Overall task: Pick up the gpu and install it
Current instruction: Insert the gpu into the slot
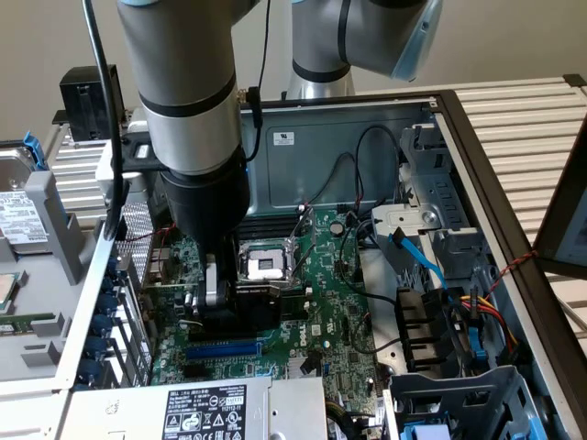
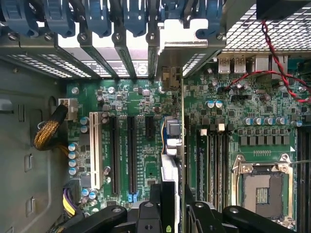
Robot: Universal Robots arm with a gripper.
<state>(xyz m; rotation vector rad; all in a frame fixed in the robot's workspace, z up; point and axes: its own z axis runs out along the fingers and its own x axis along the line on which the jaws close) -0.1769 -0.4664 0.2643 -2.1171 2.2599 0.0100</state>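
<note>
Standing on edge inside the open computer case (image 1: 312,147), the gpu (image 1: 255,299) (image 2: 175,131) is clamped in the pincer (image 1: 223,307) (image 2: 170,216). The jaws are partly closed, one finger on each face of the card, and they hold nothing else.

Position of the card:
- In the exterior view its black shroud sits low over the green motherboard (image 1: 321,302) (image 2: 146,97), just beside the CPU socket (image 1: 266,264) (image 2: 262,187) and above the blue expansion slot (image 1: 225,348).
- In the wrist view the card is seen edge-on as a thin line. It runs from the pincer to the rear wall of the case, with the black expansion slots (image 2: 114,155) and the white slot (image 2: 95,150) on one side and the memory slots (image 2: 214,160) on the other.
- Its silver end bracket (image 2: 177,41) stands at the row of rear slot openings, between the blue retention clips (image 2: 97,17) and the perforated panel.
- Whether the card edge is seated in a slot cannot be told.

Surroundings — a red-and-black twisted wire (image 2: 277,63) crosses the board near the rear ports. A labelled power supply (image 1: 202,408) lies along the near edge of the case. The case rests on a slatted desk (image 1: 523,119), and the arm (image 1: 183,101) comes straight down into it.
</note>
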